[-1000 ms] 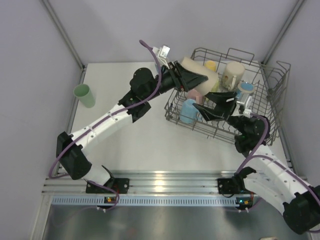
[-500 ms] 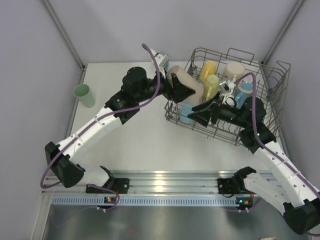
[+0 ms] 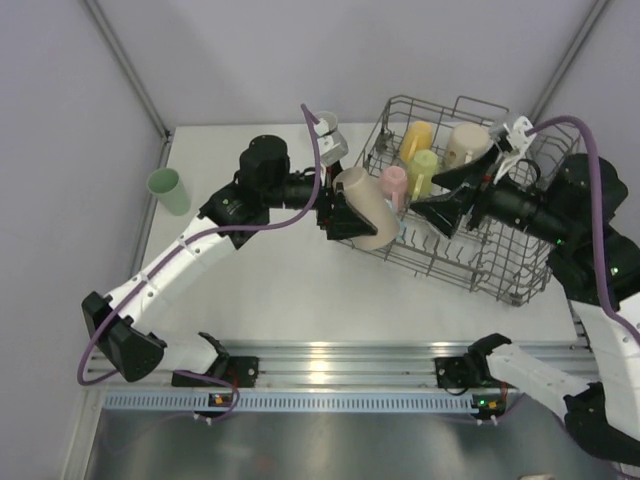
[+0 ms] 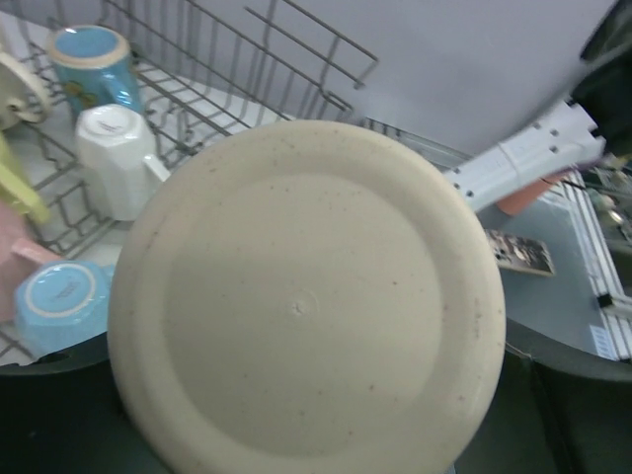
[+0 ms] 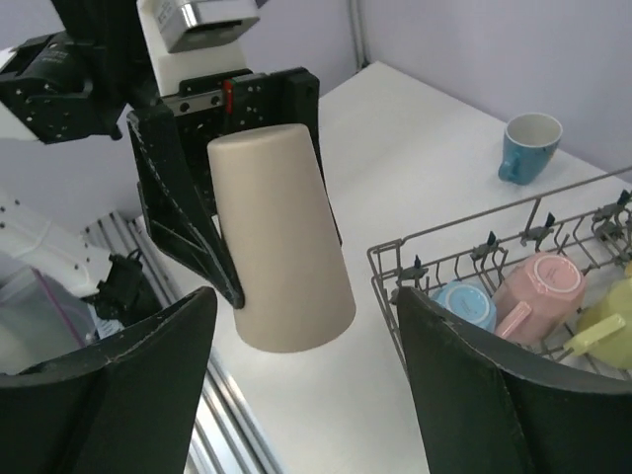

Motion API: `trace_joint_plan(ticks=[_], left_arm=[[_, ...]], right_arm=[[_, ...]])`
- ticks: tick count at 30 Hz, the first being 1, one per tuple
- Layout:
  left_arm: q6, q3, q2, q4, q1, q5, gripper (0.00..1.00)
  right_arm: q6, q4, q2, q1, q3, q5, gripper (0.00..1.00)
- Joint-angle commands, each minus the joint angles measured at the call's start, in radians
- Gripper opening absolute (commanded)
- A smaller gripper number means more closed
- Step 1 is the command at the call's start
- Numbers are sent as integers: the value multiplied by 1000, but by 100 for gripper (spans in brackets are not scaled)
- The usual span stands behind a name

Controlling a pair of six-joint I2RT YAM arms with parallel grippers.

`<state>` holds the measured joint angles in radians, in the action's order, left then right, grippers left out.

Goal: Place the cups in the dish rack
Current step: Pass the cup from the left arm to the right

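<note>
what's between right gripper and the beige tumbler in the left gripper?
The dish rack's left end, pink mug just inside it. Shows in the top view; right wrist view shows that corner too.

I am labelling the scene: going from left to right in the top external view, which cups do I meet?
Small mint green tumbler → large beige tumbler → pink mug → lime mug → cream cup, the last three inside the grey wire dish rack.
</note>
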<state>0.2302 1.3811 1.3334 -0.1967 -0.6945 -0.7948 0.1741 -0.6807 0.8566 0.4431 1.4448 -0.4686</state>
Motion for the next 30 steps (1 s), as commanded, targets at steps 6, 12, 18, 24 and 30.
trace_joint_plan(ticks=[6, 12, 18, 24, 30], left_arm=[[-25, -43, -8, -1, -2, -274, 0], [-28, -63, -5, -9, -2, -287, 0], [-57, -56, 15, -59, -2, -294, 0], [-106, -53, 27, -112, -2, -282, 0], [-120, -57, 30, -119, -2, -279, 0]], right_arm=[[-180, -93, 288, 13, 221, -378, 82], [-185, -109, 383, 36, 293, -416, 82], [-147, -151, 443, 51, 324, -505, 82], [-119, -140, 452, 75, 308, -501, 82], [-127, -181, 533, 169, 351, -397, 83]])
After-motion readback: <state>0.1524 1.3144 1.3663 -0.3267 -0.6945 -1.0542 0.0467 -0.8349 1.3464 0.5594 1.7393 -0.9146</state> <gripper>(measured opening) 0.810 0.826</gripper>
